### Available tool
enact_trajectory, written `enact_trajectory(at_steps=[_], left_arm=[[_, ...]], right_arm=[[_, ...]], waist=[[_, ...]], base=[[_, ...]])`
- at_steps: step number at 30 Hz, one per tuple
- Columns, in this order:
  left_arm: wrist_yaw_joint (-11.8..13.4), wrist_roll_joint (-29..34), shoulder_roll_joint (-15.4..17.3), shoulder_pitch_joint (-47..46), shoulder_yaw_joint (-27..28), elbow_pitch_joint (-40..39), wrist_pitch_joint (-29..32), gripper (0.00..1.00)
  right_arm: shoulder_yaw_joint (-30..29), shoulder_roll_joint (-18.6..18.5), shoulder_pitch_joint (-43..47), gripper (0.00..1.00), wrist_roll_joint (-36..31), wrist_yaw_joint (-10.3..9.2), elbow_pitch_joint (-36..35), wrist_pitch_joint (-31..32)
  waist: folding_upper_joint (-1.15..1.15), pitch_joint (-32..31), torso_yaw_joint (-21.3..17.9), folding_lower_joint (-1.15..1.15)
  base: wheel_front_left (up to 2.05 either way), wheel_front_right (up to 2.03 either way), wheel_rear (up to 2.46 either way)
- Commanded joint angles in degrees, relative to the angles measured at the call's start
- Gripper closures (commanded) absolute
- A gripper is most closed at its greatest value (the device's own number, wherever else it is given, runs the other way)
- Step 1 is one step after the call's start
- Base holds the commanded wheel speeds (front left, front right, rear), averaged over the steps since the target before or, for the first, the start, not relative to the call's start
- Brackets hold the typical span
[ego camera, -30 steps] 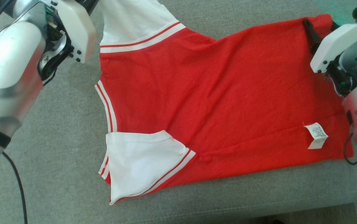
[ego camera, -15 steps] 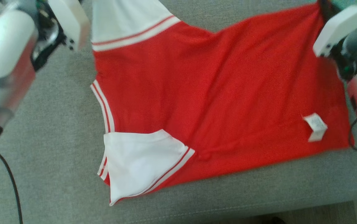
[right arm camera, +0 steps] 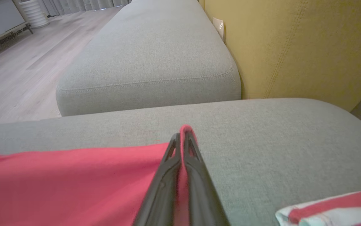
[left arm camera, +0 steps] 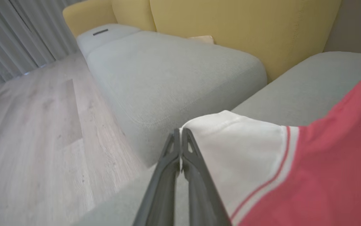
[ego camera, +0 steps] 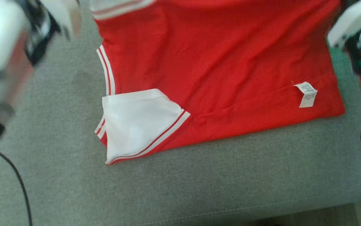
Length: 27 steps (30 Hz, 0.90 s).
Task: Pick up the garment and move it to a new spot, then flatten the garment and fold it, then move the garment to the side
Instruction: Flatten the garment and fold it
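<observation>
The garment is a red shirt with white striped sleeves, spread on a grey sofa cushion, a white care label near its hem. In the left wrist view my left gripper is shut on the edge of a white sleeve, lifted above the cushion. In the right wrist view my right gripper is shut on a red corner of the garment. The head view has both pale forearms blurred at its side edges, with the left fingertips out of frame.
Another grey seat cushion and a yellow backrest lie beyond. Wooden floor runs beside the sofa, with grey curtains behind. A striped cloth shows at the right wrist view's lower corner. A black cable hangs at left.
My right gripper has shut on the garment's red corner. Both arms have drawn the garment's far edge toward the top of the head view.
</observation>
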Motion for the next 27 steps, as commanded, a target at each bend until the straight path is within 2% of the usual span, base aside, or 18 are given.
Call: enact_trajectory(at_steps=[1, 3, 7, 11, 19, 23, 27], left_arm=[[-0.1, -0.9, 2.3, 0.0, 2.1, -1.3, 0.1, 1.0], [0.1, -2.4, 3.2, 3.6, 2.2, -3.4, 0.2, 1.0], [2.4, -5.3, 6.3, 12.3, 2.9, -10.9, -0.3, 1.0], [7.2, -7.3, 10.5, 21.6, 3.2, -21.9, -0.6, 1.0], [19.0, -10.8, 19.0, 38.2, 2.8, -43.9, 1.5, 1.0], [22.9, -12.3, 20.6, 43.8, 2.0, -50.3, 2.3, 1.0], [25.2, -12.9, 20.2, 46.7, 1.5, -52.0, 1.7, 1.0]], right_arm=[[0.8, -0.9, 2.3, 1.0, 0.8, 0.37, -1.6, -0.6], [1.3, -1.6, 4.8, 1.0, 2.1, 0.37, -2.4, -1.0], [2.1, -3.5, 10.2, 1.0, 4.4, 0.37, -3.9, -2.1], [2.2, -5.1, 15.2, 1.0, 6.1, 0.37, -4.9, -2.9], [1.7, -6.4, 22.0, 1.0, 8.0, 0.37, -6.3, -3.5], [1.6, -6.4, 24.6, 1.0, 8.5, 0.37, -7.0, -3.3], [1.5, -6.4, 26.7, 1.0, 8.5, 0.37, -7.4, -3.1]], waist=[[0.0, -0.9, 0.3, 0.0], [0.0, -1.9, 0.5, 0.0], [0.0, -3.8, 1.2, 0.0], [0.0, -5.5, 1.9, 0.0], [0.0, -7.5, 2.4, 0.0], [0.0, -8.3, 2.2, 0.0], [0.0, -8.9, 2.1, 0.0]], base=[[0.0, 0.0, 0.0], [0.0, 0.0, 0.0], [0.0, 0.0, 0.0], [0.0, 0.0, 0.0], [0.0, 0.0, 0.0], [0.0, 0.0, 0.0], [0.0, 0.0, 0.0]])
